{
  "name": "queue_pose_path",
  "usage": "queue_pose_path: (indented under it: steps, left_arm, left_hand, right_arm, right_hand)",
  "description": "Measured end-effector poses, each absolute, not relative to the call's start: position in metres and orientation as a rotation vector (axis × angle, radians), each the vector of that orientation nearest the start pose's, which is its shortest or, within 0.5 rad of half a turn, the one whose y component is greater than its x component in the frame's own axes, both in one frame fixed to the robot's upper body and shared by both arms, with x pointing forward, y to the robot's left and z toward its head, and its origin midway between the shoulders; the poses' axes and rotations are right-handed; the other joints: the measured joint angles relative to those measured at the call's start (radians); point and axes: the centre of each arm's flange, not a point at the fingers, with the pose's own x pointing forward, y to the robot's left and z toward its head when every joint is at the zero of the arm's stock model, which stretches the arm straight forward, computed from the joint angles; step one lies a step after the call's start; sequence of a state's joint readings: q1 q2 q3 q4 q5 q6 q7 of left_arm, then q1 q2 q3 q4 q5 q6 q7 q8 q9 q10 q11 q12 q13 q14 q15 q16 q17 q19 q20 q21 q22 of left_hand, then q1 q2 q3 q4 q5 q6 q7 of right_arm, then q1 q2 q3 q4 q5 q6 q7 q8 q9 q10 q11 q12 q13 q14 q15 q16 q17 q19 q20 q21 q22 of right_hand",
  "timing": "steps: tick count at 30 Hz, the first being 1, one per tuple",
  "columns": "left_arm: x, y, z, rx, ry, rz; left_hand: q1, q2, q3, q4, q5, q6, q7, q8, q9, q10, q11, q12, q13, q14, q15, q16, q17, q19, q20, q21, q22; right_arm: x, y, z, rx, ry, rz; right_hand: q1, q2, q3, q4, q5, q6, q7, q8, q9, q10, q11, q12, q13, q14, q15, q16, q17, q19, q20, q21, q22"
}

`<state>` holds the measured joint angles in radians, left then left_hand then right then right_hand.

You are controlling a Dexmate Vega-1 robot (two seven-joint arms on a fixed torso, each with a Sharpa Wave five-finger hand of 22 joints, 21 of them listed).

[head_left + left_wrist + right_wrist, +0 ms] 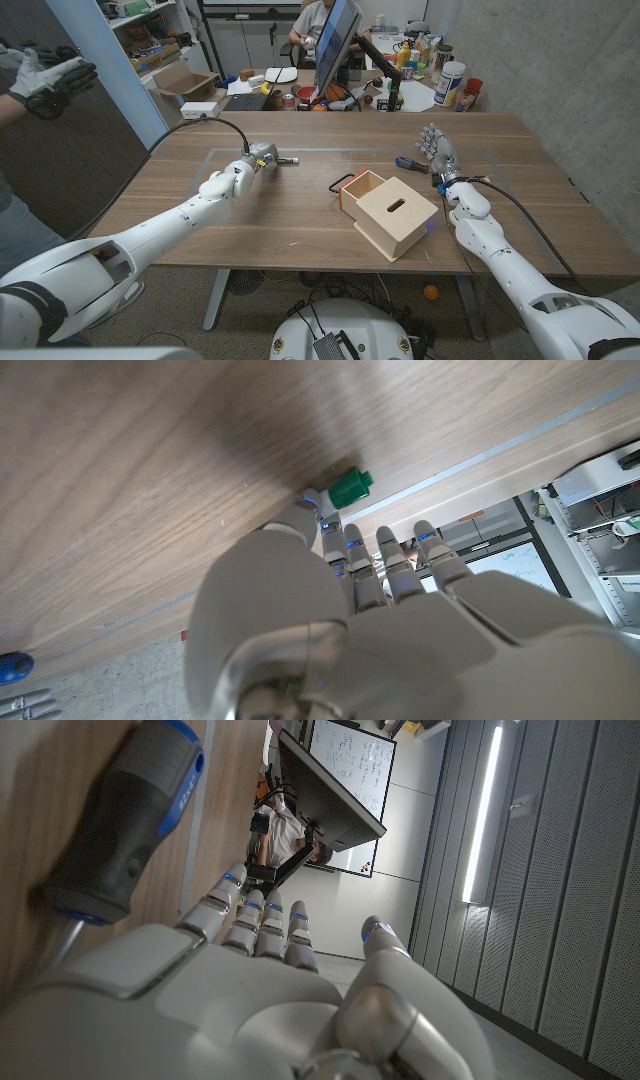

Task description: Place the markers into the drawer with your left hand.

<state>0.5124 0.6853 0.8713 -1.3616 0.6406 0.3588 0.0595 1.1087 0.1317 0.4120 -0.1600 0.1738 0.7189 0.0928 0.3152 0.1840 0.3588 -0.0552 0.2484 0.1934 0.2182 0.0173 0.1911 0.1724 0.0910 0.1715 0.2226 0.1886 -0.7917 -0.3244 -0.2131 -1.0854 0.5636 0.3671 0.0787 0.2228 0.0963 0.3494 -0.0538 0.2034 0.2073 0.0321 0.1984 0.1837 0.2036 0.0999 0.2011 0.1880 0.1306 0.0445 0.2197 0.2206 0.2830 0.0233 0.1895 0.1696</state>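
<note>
Left hand (257, 160) is down over a marker (287, 160) at the desk's (300, 210) far left-middle, fingers closing around it. Can't tell if it's really clamped yet; the green cap (350, 487) pokes out past the fingertips (310, 510). The drawer (362, 193) sits pulled out of the box (397, 215), well off to the right. I'd get a firm pinch before lifting, then carry it level and drop it inside. Right hand (437, 152) stands with fingers spread, holding nothing, beside a screwdriver (120, 820).

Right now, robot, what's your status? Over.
Left robot hand at the green-capped marker, grip unclear. Right robot hand open by the screwdriver. Drawer slid out of the wooden box, path clear.
</note>
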Motion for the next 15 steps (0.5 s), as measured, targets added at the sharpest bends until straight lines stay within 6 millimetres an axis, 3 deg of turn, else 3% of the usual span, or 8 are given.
queue_pose_path:
  steps: [3,7,15]
  left_arm:
    - [0.691,0.262,0.001,1.609,-0.343,0.210]
    - [0.683,0.246,0.010,1.591,-0.384,0.208]
    - [0.673,0.242,0.018,1.573,-0.411,0.237]
  left_hand:
    - [0.000,0.000,-0.004,-0.004,0.000,0.008,0.003,-0.001,0.001,0.002,0.002,-0.002,0.000,0.000,0.000,0.000,0.000,0.000,0.000,0.000,0.000]
    - [0.001,-0.009,-0.006,-0.006,-0.003,0.105,0.022,-0.003,0.025,0.003,0.003,-0.002,0.000,0.000,0.000,0.000,0.000,0.000,0.000,0.000,0.000]
    - [0.008,-0.013,-0.011,-0.003,-0.004,0.109,0.023,0.004,0.053,0.009,0.002,-0.002,0.000,0.011,0.001,0.000,0.000,0.005,0.005,0.000,0.000]
  right_arm:
    - [0.680,-0.312,-0.038,0.162,-0.617,0.089]
    - [0.682,-0.310,-0.036,0.162,-0.625,0.113]
    - [0.684,-0.307,-0.033,0.165,-0.629,0.128]
  right_hand:
    - [0.000,0.000,0.000,0.000,0.000,0.000,0.000,0.000,0.000,0.000,0.000,0.000,0.000,0.000,0.000,0.000,0.000,0.000,0.000,0.000,0.000]
    - [0.000,0.000,0.000,0.000,0.002,0.000,0.000,0.000,0.000,0.000,0.000,0.000,0.000,0.000,0.000,0.000,0.000,0.000,0.000,0.000,0.000]
    - [0.000,0.000,0.000,0.000,0.004,0.000,0.000,0.000,0.000,0.000,0.000,0.000,0.000,0.000,0.000,0.000,0.000,0.000,0.000,0.000,0.000]
